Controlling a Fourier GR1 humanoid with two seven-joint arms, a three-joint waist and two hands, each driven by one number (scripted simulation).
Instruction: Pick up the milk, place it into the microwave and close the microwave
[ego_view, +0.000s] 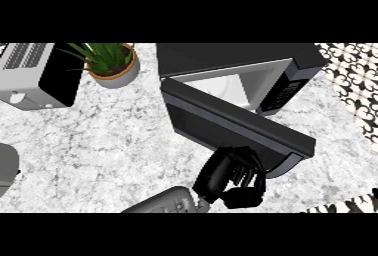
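Observation:
The black microwave (244, 60) stands at the back right of the counter. Its door (229, 127) is swung partway toward the opening, and a strip of pale interior (221, 85) still shows behind it. No milk shows in this view; the door hides most of the cavity. My right hand (235, 176) is at the door's outer face near its lower edge. Its fingers (247, 162) rest against the door and hold nothing. The grey forearm (166, 202) comes in from the lower edge. My left hand does not show.
A potted plant (111, 62) stands at the back, left of the microwave. A grey and black appliance (33, 75) sits at the far left. A grey shape (6, 167) shows at the left edge. The marble counter (96, 145) ends at the right by patterned floor (354, 75).

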